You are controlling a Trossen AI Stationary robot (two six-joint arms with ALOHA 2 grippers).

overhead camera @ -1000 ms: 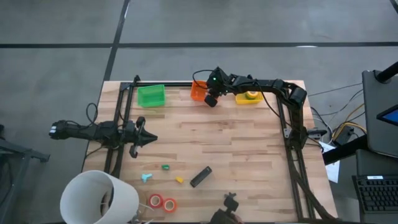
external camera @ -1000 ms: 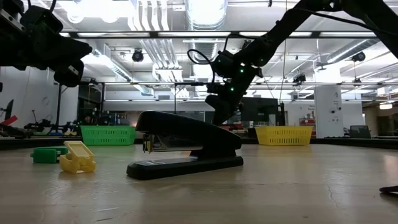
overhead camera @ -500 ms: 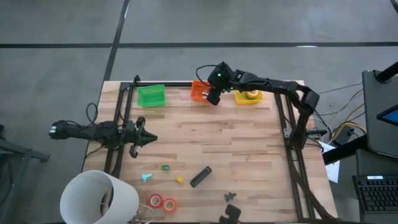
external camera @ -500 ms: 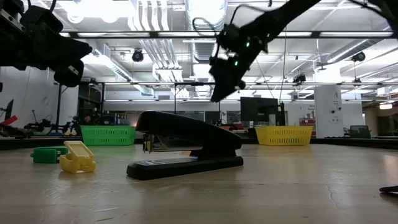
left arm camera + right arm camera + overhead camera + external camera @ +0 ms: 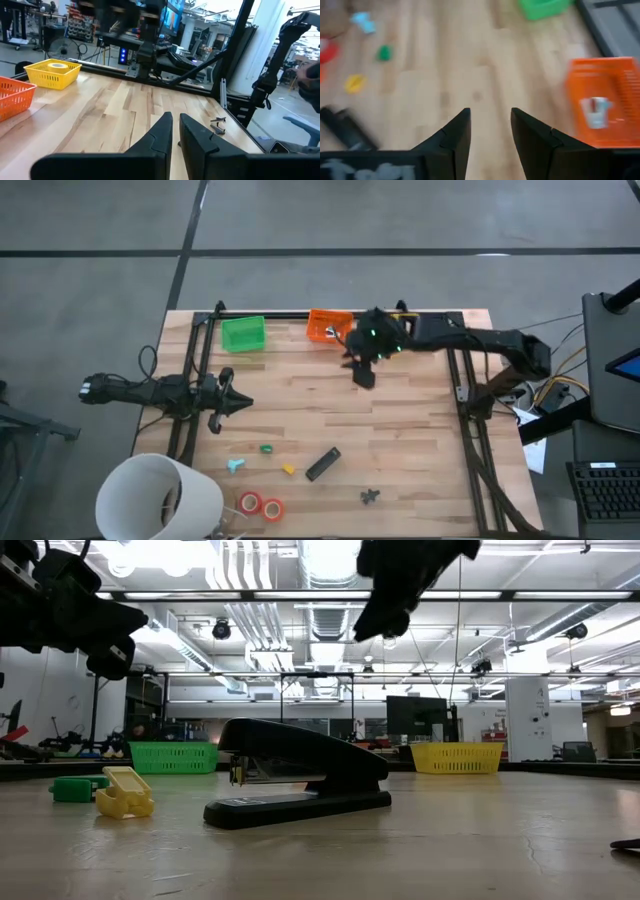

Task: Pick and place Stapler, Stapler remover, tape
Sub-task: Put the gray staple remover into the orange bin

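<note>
The black stapler [image 5: 322,464] lies flat on the table near the front edge, and it fills the middle of the low view as stapler [image 5: 298,783]. The small dark stapler remover [image 5: 370,497] lies to its right. Two red-orange tape rolls [image 5: 261,505] lie flat at the front left. My right gripper [image 5: 362,372] hangs open above the table's far middle, slanting down, nothing between its fingers [image 5: 455,135]. My left gripper [image 5: 243,403] waits shut and level at the table's left side.
Along the far edge stand a green basket [image 5: 243,333], an orange basket [image 5: 328,325] with a pale item inside, and a yellow basket [image 5: 52,73] holding a roll. Small green [image 5: 266,448], yellow [image 5: 288,469] and blue [image 5: 235,466] pieces lie near the stapler. A white tub [image 5: 160,498] stands at the front left corner.
My right gripper has risen from over the orange basket and swung toward the table's near edge and right, now over bare wood in the far middle. In the low view it has climbed from behind the stapler to the picture's top.
</note>
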